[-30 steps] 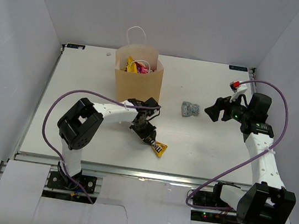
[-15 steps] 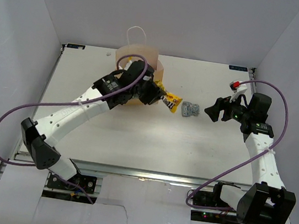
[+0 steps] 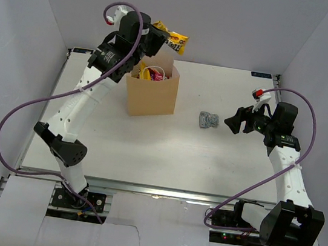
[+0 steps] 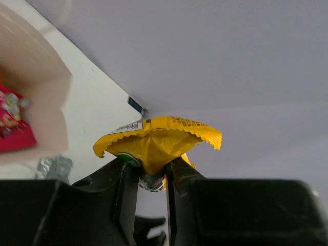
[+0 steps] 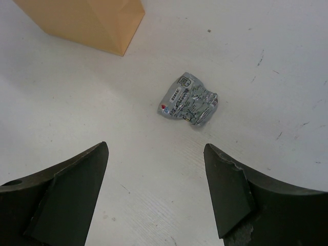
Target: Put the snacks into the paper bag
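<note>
The tan paper bag [image 3: 151, 95] stands at the back centre-left of the table, with pink and yellow packets [image 3: 150, 73] inside. My left gripper [image 3: 158, 39] is raised high above the bag's rim and is shut on a yellow snack packet [image 3: 171, 38]; in the left wrist view the packet [image 4: 158, 138] is pinched between the fingers [image 4: 179, 174], with the bag [image 4: 36, 102] at the left. A silver packet [image 3: 209, 120] lies on the table right of the bag. My right gripper [image 3: 236, 120] is open just right of it; the silver packet also shows in the right wrist view [image 5: 187, 101].
White walls enclose the table on three sides. The bag's corner [image 5: 92, 23] shows at the top left of the right wrist view. A purple cable [image 3: 24, 115] loops along the left arm.
My left arm has swung up from the table beside the bag, lifting the yellow packet to above the bag's rim. The right arm and silver packet have not moved.
</note>
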`<state>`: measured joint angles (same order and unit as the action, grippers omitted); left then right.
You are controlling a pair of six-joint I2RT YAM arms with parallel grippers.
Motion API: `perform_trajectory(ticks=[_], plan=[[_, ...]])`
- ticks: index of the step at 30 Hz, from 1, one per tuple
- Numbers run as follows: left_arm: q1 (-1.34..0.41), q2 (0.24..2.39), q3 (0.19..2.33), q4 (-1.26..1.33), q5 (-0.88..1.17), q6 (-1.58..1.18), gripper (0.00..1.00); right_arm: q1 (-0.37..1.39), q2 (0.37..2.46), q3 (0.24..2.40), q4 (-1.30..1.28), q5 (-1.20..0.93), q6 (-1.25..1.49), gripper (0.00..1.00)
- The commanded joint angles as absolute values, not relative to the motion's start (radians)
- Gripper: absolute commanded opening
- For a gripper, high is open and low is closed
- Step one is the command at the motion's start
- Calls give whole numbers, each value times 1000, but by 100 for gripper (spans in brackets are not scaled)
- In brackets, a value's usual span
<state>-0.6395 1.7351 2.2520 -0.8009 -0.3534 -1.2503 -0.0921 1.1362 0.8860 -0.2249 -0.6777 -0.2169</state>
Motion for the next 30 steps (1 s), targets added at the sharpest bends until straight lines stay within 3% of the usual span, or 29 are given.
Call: perform_trajectory(ticks=[1, 11, 14, 18, 22, 24, 25, 26, 30], plan=[[-520, 1744, 2240, -795, -371, -1200, 11, -98, 1109, 882, -193, -693, -227, 81], [-388, 1766, 2082, -753, -275, -1198, 16, -98, 1092, 856, -193, -684, -242, 81], [-388, 1760, 2027, -750, -267, -1206, 29, -97, 1106, 854, -192, -722, -268, 82], [-388, 1749, 1990, -742, -267, -1192, 69, -83, 1241, 941, -261, -805, -374, 82], [-384, 1737, 1993, -736, -279, -1155, 92, -38, 1452, 1156, -458, -787, -533, 84], [-379, 1721, 2000, -730, -285, -1105, 95, -11, 1595, 1320, -668, -810, -738, 88], [-379, 1714, 1999, -724, -288, -1080, 98, -3, 1694, 1381, -784, -852, -1037, 95], [-376, 1701, 1991, -707, -294, -1053, 98, 38, 1742, 1447, -1024, -847, -1189, 90], [-376, 1579, 1869, -617, -319, -812, 98, 100, 1897, 1629, -1088, -680, -1396, 90]])
